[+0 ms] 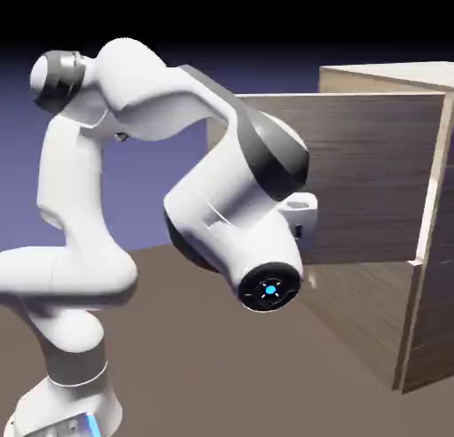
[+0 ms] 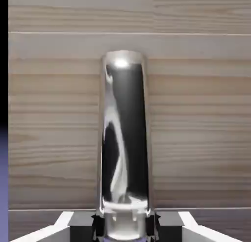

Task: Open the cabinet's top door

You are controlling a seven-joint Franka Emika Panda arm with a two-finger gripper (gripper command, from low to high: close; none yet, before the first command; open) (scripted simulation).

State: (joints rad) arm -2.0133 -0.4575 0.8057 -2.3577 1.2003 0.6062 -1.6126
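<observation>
One door matters here, and we have it: our hand [image 2: 125, 225] is clamped tight on the shiny handle [image 2: 124, 138] of the top door [image 1: 355, 174], which stands swung out from the cabinet [image 1: 430, 338] in the exterior view, pale edge toward us. To do this well, we judge the pull should follow the door's arc, wrist turning with the handle so the grip doesn't slip. Underneath, the counter [image 1: 222, 355] is a plain brown, and behind the arm [image 1: 204, 196] there's just a blue-violet backdrop fading to black.
</observation>
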